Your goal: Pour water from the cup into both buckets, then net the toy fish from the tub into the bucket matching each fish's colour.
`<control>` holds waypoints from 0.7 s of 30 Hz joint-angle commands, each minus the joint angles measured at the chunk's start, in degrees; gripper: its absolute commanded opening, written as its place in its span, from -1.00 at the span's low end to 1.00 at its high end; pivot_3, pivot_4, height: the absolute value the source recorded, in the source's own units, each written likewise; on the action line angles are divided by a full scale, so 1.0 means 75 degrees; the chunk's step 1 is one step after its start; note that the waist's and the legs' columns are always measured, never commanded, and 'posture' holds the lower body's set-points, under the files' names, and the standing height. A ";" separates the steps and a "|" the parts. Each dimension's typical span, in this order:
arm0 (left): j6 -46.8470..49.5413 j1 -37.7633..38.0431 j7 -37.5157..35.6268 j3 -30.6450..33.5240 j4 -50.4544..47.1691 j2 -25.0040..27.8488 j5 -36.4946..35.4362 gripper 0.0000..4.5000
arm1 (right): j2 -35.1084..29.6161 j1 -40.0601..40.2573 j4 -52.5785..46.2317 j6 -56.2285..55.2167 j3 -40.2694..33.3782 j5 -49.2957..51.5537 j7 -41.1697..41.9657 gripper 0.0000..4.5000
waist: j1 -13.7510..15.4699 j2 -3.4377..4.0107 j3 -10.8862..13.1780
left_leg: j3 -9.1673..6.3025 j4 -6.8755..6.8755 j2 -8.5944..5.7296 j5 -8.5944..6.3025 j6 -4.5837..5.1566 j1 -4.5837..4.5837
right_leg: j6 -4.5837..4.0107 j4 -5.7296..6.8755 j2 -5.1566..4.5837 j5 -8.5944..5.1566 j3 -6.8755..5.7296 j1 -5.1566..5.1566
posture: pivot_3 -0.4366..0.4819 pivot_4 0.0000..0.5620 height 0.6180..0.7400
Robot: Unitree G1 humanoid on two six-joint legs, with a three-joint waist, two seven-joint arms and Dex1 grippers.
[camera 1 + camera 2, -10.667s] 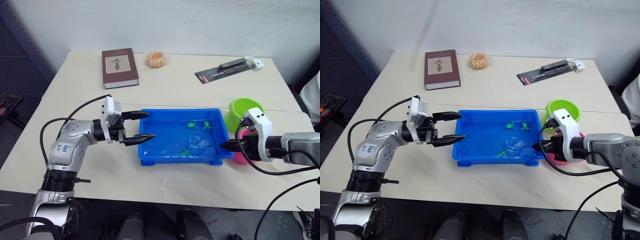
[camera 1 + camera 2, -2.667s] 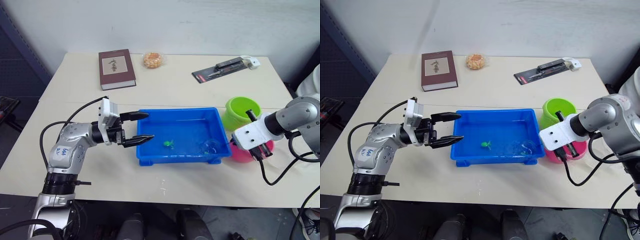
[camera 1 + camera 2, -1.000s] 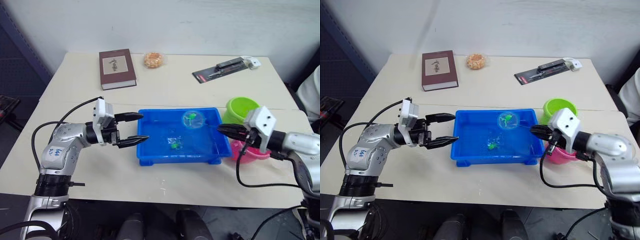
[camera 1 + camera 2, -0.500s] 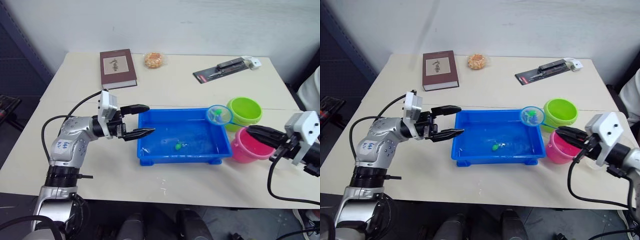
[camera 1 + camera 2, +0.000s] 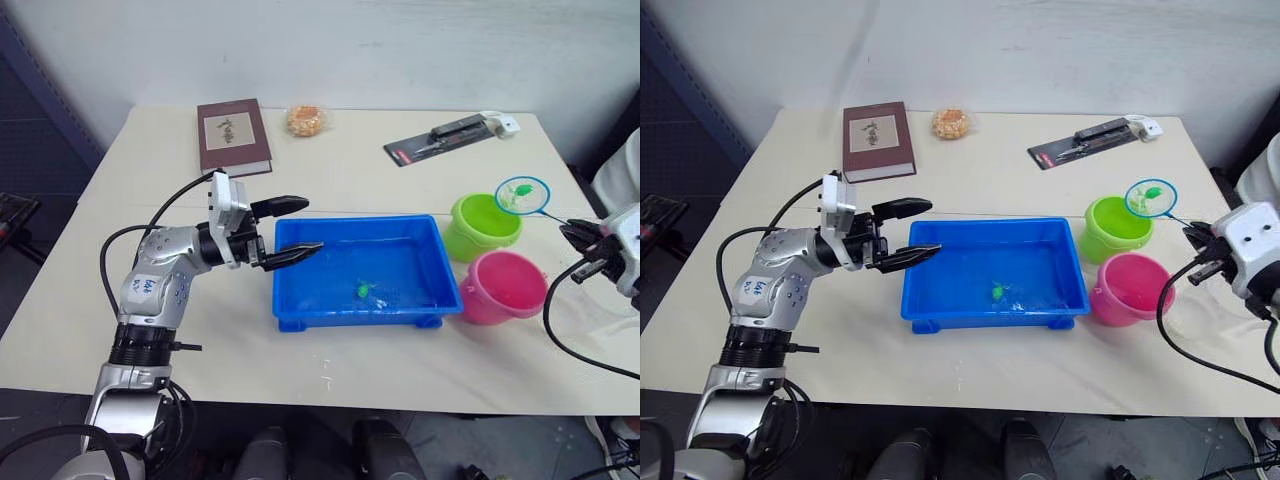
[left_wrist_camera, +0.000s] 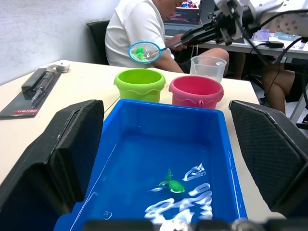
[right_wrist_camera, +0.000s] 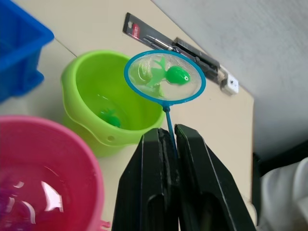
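Now a small green plastic fish [image 7: 177,74] is held in the round blue-hooped net [image 7: 164,77], gripped by the right gripper [image 7: 170,144], just beyond the lime green plastic bucket's [image 7: 108,103] far rim; the left gripper [image 5: 285,230] is spread apart.

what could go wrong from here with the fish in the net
The net carries a green fish past the green bucket's far rim, not over its opening; tipped here, the fish would likely land on the table. The right gripper pinches only the thin handle, so the hoop might twist.
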 commanded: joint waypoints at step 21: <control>0.0100 -0.0004 0.0385 -0.0171 -0.0627 -0.0143 0.0011 0.98 | -0.2293 -0.0063 0.2047 -0.4912 0.2348 -0.6518 -0.5944 -1.00 | -0.0017 0.0000 0.0000 | 0.0039 0.0000 0.0001 0.0001 -0.0001 0.0012 | 0.0000 -0.0002 0.0016 0.0000 0.0010 -0.0012 | -0.05 -0.47 1.00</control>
